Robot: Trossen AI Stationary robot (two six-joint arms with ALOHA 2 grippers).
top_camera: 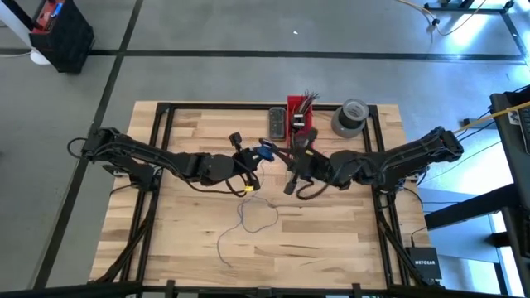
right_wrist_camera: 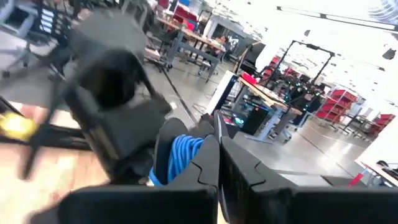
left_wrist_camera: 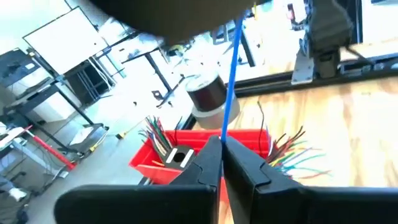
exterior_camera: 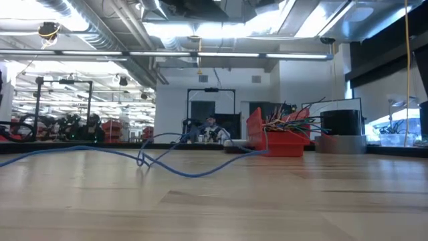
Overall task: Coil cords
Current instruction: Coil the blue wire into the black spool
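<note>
A thin blue cord is partly wound into a small coil [top_camera: 265, 151] above the table's middle, between my two grippers. My left gripper [top_camera: 251, 163] is shut on a strand of it [left_wrist_camera: 231, 74]. My right gripper [top_camera: 290, 168] is shut, and the coil [right_wrist_camera: 183, 152] shows just past its fingertips. A slack length of cord [top_camera: 252, 217] lies in loose loops on the table toward the near edge, and the low view shows it as blue [exterior_camera: 190, 171]. Only my left gripper appears in the low view. My left gripper pinches a single blue strand [left_wrist_camera: 224, 138] between its two fingertips. The strand runs straight and taut from the fingers toward a dark blurred shape close in front, clear of the table. My right gripper is shut at the blue coil [right_wrist_camera: 186, 146]. Its own fingers [right_wrist_camera: 205, 168] hide the place of contact, so the hold cannot be told. The coil is lifted clear of the table.
A red bin [top_camera: 300, 116] of short multicoloured wire ends stands at the far edge, with a grey tape roll [top_camera: 349, 117] to its right and a small dark box [top_camera: 276, 122] to its left. Bare wood stretches along the table's near half around the loose cord.
</note>
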